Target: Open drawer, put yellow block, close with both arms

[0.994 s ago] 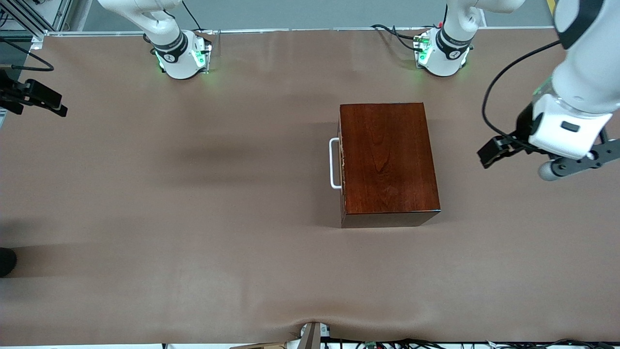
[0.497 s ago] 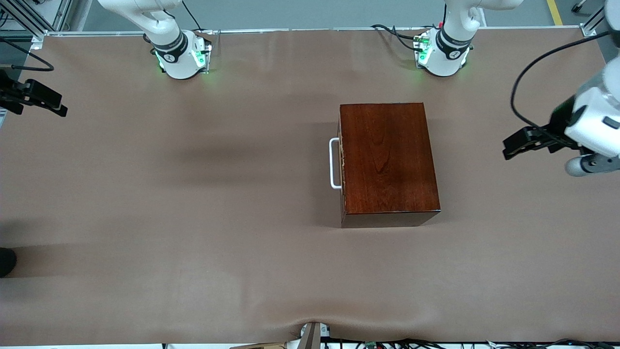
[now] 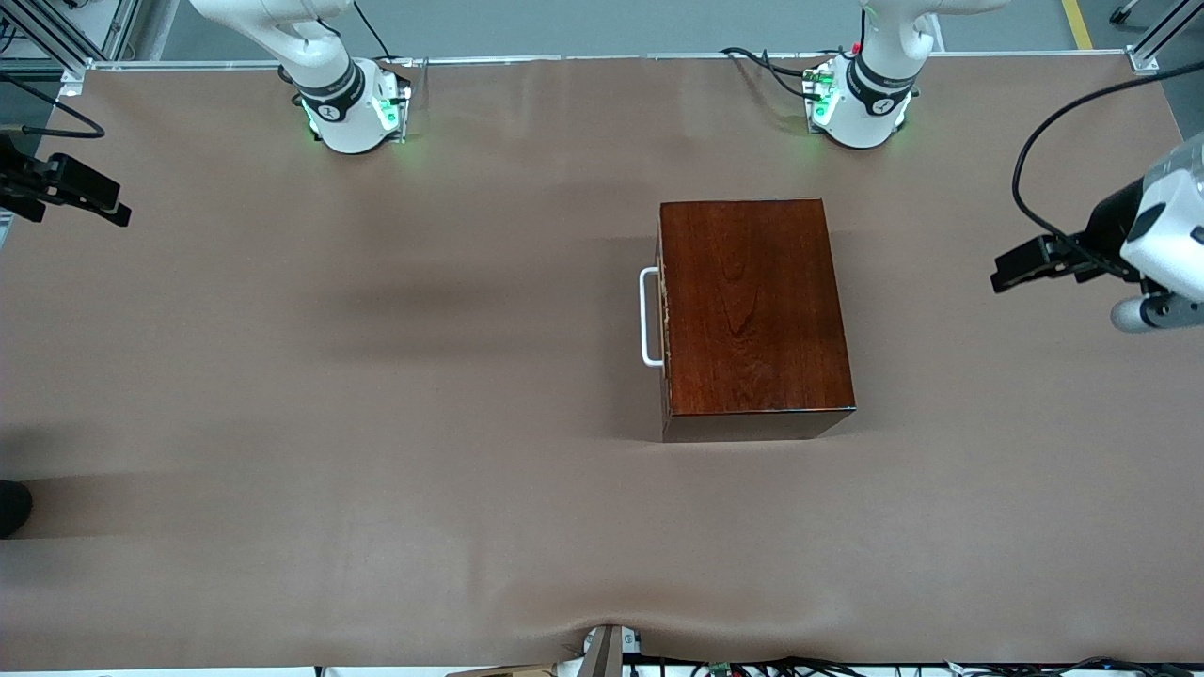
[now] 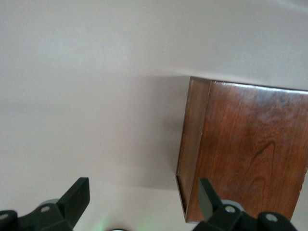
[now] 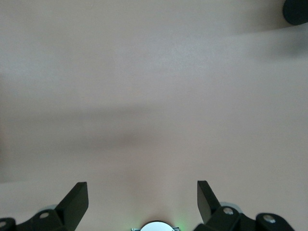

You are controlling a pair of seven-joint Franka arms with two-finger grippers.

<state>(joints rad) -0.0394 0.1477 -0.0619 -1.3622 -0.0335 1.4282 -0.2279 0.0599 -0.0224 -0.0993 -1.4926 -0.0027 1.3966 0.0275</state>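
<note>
The dark mahogany box (image 3: 752,310) stands mid-table, toward the left arm's end. Its drawer is shut, flush with the box, and the white U-shaped handle (image 3: 649,317) faces the right arm's end. The yellow block is out of view. My left gripper (image 4: 144,192) is open and empty. It hangs over bare table beside the box (image 4: 250,154), on the side away from the handle; its hand (image 3: 1152,244) shows at the edge of the front view. My right gripper (image 5: 143,192) is open and empty over bare table near the right arm's end.
A dark round object (image 3: 11,508) lies at the table's edge at the right arm's end; in the right wrist view that dark object (image 5: 296,10) also shows. Black hardware (image 3: 66,188) juts in over that same end. Brown mat (image 3: 376,423) covers the table.
The left arm's hand has drawn away from the box toward the left arm's end of the table, partly leaving the front view. The box and the right arm have not moved.
</note>
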